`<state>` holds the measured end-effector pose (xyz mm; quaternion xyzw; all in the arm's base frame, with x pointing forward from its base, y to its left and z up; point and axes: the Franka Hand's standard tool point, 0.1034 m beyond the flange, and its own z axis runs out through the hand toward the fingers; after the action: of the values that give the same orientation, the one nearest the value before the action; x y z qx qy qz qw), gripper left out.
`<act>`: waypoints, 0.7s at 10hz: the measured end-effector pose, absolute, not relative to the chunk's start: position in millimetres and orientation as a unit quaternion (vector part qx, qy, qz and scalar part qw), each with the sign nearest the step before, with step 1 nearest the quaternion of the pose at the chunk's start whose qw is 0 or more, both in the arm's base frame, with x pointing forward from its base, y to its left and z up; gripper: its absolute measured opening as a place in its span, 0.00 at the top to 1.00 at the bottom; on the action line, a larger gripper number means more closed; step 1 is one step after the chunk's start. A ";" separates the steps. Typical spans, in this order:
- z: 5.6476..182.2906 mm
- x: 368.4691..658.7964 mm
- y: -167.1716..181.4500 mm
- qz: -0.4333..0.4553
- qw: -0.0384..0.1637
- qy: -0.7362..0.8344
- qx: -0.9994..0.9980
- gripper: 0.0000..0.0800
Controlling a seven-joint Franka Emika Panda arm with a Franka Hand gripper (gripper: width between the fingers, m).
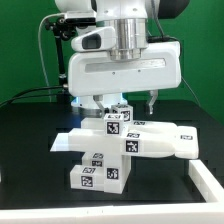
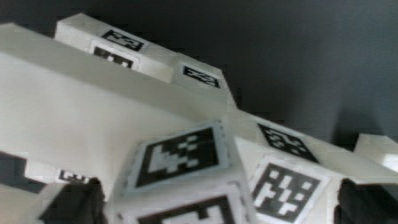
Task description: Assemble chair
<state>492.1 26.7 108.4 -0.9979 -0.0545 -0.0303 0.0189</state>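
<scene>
White plastic chair [image 1: 118, 148] parts lie clustered on the black counter [image 1: 30, 150] directly below the hand [image 1: 118, 104], whose fingers are largely visible in the exterior view and blurred at the edge of the wrist view. Its jaws stand wide apart, gripping nothing. Flat slabs stretch lengthwise toward the exterior view's right; chunky tagged blocks stack upright at the middle. Wrist view crops the chair [image 2: 178, 110] heavily
</scene>
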 end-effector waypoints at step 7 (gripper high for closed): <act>108.3 492.0 32.1 -0.024 0.028 0.199 -0.979 0.65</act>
<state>492.0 32.1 108.3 -0.9792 0.1994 -0.0243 0.0285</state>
